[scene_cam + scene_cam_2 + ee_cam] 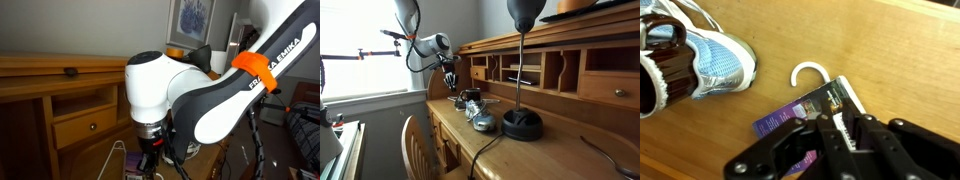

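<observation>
In the wrist view my gripper is holding a purple printed package over a white plastic hanger lying flat on the wooden desk. The fingers stand close together and are closed on the package. A light blue and white sneaker lies just left of the package. In both exterior views the gripper hangs low over the desk. The package shows in its grip, and the sneaker lies on the desktop.
A black desk lamp stands on the desk beside the sneaker. The desk's back has cubbies and a drawer. A wooden chair stands at the desk's front edge. A framed picture hangs on the wall.
</observation>
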You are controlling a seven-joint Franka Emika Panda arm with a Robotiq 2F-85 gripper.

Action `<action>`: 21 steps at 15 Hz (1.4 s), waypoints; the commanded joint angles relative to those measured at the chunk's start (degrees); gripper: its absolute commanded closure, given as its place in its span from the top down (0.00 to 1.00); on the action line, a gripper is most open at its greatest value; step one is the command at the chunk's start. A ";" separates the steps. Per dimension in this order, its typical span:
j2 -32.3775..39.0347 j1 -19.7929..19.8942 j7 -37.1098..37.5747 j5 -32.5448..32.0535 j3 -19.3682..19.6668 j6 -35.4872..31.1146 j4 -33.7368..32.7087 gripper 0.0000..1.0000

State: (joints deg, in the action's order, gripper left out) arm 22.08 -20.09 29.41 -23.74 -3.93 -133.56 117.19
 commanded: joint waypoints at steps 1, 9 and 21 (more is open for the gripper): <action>0.38 0.07 -0.50 -0.21 0.06 -4.20 0.90 0.47; 8.03 -5.22 2.39 -8.79 4.18 -11.29 -4.91 1.00; 18.72 -10.66 8.21 -18.26 8.71 -11.29 -15.38 1.00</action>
State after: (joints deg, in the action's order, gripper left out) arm 37.98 -29.60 35.29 -40.02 3.55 -145.32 104.62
